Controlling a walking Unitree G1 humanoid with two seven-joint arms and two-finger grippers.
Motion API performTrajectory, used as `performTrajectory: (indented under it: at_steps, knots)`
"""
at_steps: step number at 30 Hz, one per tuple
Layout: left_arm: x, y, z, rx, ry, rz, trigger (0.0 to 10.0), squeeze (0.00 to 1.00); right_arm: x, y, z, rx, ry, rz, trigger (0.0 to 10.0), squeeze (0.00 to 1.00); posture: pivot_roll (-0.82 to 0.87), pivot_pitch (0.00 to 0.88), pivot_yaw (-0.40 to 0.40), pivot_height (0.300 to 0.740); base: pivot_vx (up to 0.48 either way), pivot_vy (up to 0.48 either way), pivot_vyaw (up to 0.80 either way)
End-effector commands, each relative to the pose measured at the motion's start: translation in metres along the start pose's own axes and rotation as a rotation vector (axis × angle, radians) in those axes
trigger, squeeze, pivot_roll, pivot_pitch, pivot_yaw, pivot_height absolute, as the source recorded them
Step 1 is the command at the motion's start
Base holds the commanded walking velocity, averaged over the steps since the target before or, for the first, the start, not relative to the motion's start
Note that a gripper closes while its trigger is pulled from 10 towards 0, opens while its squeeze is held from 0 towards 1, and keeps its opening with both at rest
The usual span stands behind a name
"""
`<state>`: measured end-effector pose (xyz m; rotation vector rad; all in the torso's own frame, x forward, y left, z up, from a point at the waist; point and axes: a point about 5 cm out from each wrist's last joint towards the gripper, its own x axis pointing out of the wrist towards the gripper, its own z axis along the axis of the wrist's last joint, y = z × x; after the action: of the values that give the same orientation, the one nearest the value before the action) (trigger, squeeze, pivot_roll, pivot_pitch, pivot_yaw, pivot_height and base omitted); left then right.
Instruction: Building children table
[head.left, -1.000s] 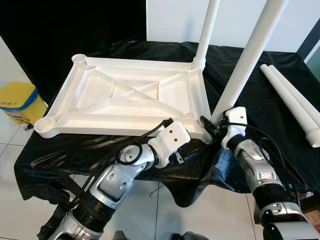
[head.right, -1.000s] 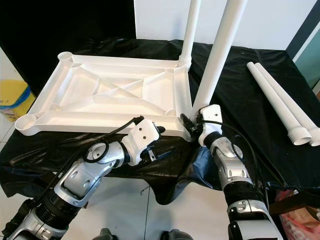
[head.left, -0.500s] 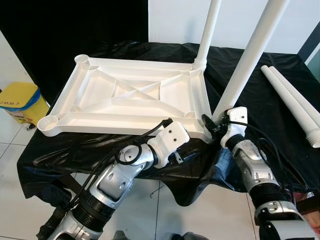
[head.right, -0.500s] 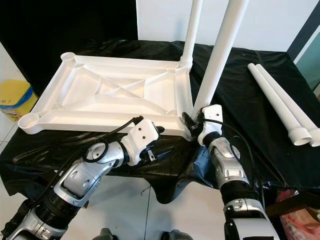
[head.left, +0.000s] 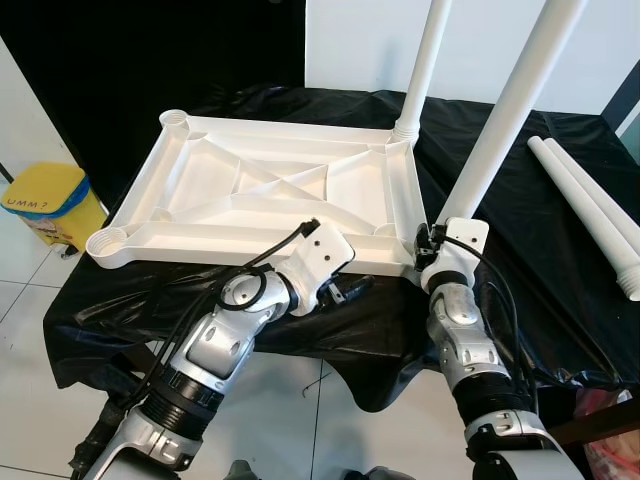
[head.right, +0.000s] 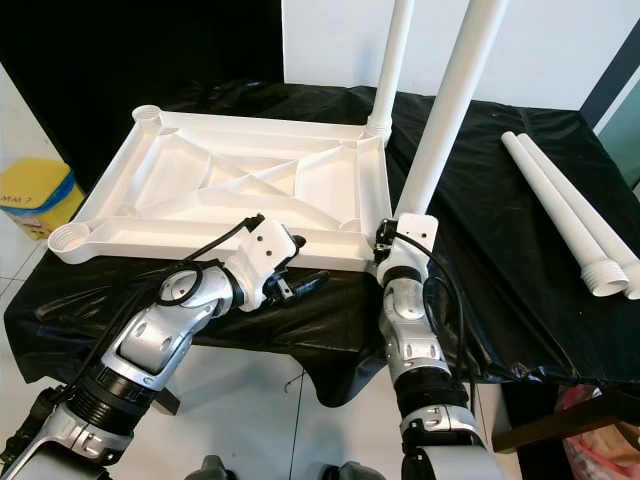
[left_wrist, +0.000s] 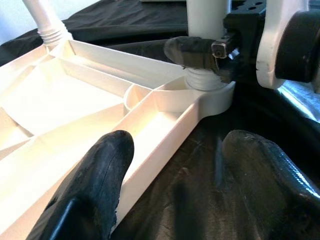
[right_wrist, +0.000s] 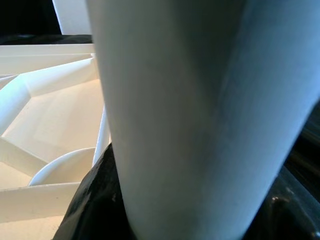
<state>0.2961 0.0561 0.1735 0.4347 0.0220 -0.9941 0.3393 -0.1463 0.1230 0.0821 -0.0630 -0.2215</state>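
The white tabletop (head.left: 270, 200) lies upside down, ribbed underside up, on a counter (head.left: 520, 240) draped in black sheeting. It occupies the centre-left of the counter, with a round socket at each corner.

Two legs stand upright in the right-side sockets. The far leg (head.left: 424, 62) is seated in the corner at 1 o'clock of the tabletop. The near leg (head.left: 508, 110) rises, tilted slightly, from the corner socket at 4 o'clock; in the left wrist view its threaded base sits in that socket (left_wrist: 207, 95).

The right gripper (head.left: 432, 245) is at the foot of the near leg, at the socket, its jaws closed around the leg just above the threads. One black finger (left_wrist: 192, 51) crosses the front of the leg in the left wrist view. The right wrist view shows the leg very close, with the black jaws on both sides of it.

The left gripper (head.left: 350, 288) hovers at the near edge of the tabletop, at 6 o'clock, pointing toward the near right corner. Its jaws are spread wide and hold nothing; the tabletop's near rim lies between the fingers (left_wrist: 97, 185).

Two spare legs (head.left: 585, 215) lie side by side on the counter at 3 o'clock, well apart from the tabletop.

A yellow bin (head.left: 50, 200) stands on the tiled floor (head.left: 40, 420) at 9 o'clock, beside the counter.
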Motion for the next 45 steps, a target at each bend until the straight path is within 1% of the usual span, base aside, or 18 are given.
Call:
performTrajectory:
  at_steps: [1, 5, 8, 9, 15, 18, 19, 25, 27, 28, 30, 34, 36, 41, 42, 43, 44, 45]
  knots:
    - [0.003, 0.005, -0.002, 0.013, 0.001, 0.065, 10.0, 0.0, -0.009, -0.006, -0.022, 0.0, 0.092, -0.012, 10.0, 0.0, 0.02, 0.066, -0.066, 0.74, 0.0, 0.0, 0.0]
    - [0.004, 0.006, -0.004, 0.019, 0.005, 0.068, 10.0, 0.0, -0.009, -0.005, -0.016, 0.024, 0.057, 0.003, 10.0, 0.0, 0.02, 0.064, -0.065, 0.74, 0.0, 0.0, 0.0]
    - [0.004, 0.008, -0.006, 0.02, 0.008, 0.073, 10.0, 0.0, -0.01, -0.008, -0.01, 0.001, 0.008, -0.003, 10.0, 0.0, 0.02, 0.061, -0.063, 0.74, 0.0, 0.0, 0.0]
    - [0.004, 0.008, -0.006, 0.021, 0.01, 0.074, 10.0, 0.0, -0.011, -0.01, -0.005, 0.005, -0.027, 0.003, 10.0, 1.0, 0.02, 0.061, -0.063, 0.74, 0.0, 0.0, 0.0]
    - [0.004, 0.009, -0.009, 0.025, 0.016, 0.075, 10.0, 0.0, -0.016, -0.014, 0.002, 0.016, -0.086, 0.003, 10.0, 1.0, 0.01, 0.063, -0.062, 0.74, 0.0, 0.0, 0.0]
    - [0.005, 0.01, -0.011, 0.025, 0.02, 0.074, 10.0, 0.0, -0.025, -0.018, 0.0, 0.04, -0.08, 0.031, 10.0, 1.0, 0.01, 0.07, -0.059, 0.74, 0.0, 0.0, 0.0]
    - [0.005, 0.01, -0.012, 0.025, 0.023, 0.072, 10.0, 0.0, -0.029, -0.02, -0.001, 0.048, -0.081, 0.041, 10.0, 0.0, 0.01, 0.073, -0.058, 0.74, 0.0, 0.0, 0.0]
    - [0.005, 0.009, -0.014, 0.025, 0.028, 0.065, 10.0, 0.0, -0.037, -0.022, -0.001, 0.049, -0.092, 0.063, 10.0, 0.0, 0.0, 0.08, -0.056, 0.74, 0.0, 0.0, 0.0]
    - [0.005, 0.01, -0.017, 0.03, 0.043, 0.055, 10.0, 0.0, -0.045, -0.025, -0.003, 0.041, -0.091, 0.082, 10.0, 0.0, -0.01, 0.091, -0.052, 0.74, 0.0, 0.0, 0.0]
    - [0.005, 0.01, -0.017, 0.03, 0.043, 0.055, 10.0, 0.0, -0.045, -0.025, -0.003, 0.041, -0.091, 0.082, 10.0, 0.0, -0.01, 0.091, -0.052, 0.74, 0.0, 0.0, 0.0]
    - [0.007, 0.011, -0.024, 0.036, 0.076, 0.045, 10.0, 0.0, -0.056, -0.03, -0.005, 0.029, -0.088, 0.109, 10.0, 0.0, -0.01, 0.101, -0.049, 0.74, 0.0, 0.0, 0.0]
    - [0.009, 0.014, -0.029, 0.029, 0.103, 0.057, 10.0, 0.0, -0.062, -0.034, -0.005, 0.022, -0.085, 0.123, 10.0, 0.0, -0.02, 0.112, -0.044, 0.74, 0.0, 0.0, 0.0]
    - [0.011, 0.024, -0.034, 0.024, 0.141, 0.107, 10.0, 0.0, -0.068, -0.037, -0.005, 0.016, -0.081, 0.137, 10.0, 0.0, -0.03, 0.121, -0.037, 0.74, 0.0, 0.0, 0.0]
    - [0.013, 0.033, -0.036, 0.018, 0.165, 0.156, 10.0, 0.0, -0.071, -0.039, -0.005, 0.009, -0.079, 0.149, 10.0, 0.0, -0.04, 0.124, -0.034, 0.74, 0.0, 0.0, 0.0]
    - [0.013, 0.04, -0.037, 0.023, 0.182, 0.192, 10.0, 0.0, -0.074, -0.039, -0.005, 0.003, -0.074, 0.161, 10.0, 0.0, -0.04, 0.133, -0.03, 0.74, 0.0, 0.0, 0.0]
    - [0.013, 0.04, -0.037, 0.023, 0.182, 0.192, 10.0, 0.0, -0.074, -0.039, -0.005, 0.003, -0.074, 0.161, 10.0, 0.0, -0.04, 0.133, -0.03, 0.74, 0.0, 0.0, 0.0]
    - [0.014, 0.049, -0.038, 0.028, 0.197, 0.228, 10.0, 0.0, -0.077, -0.039, -0.006, 0.0, -0.069, 0.176, 10.0, 0.0, -0.05, 0.142, -0.027, 0.74, 0.0, 0.0, 0.0]
    - [0.014, 0.049, -0.038, 0.028, 0.197, 0.228, 10.0, 0.0, -0.077, -0.039, -0.006, 0.0, -0.069, 0.176, 10.0, 0.0, -0.05, 0.142, -0.027, 0.74, 0.0, 0.0, 0.0]
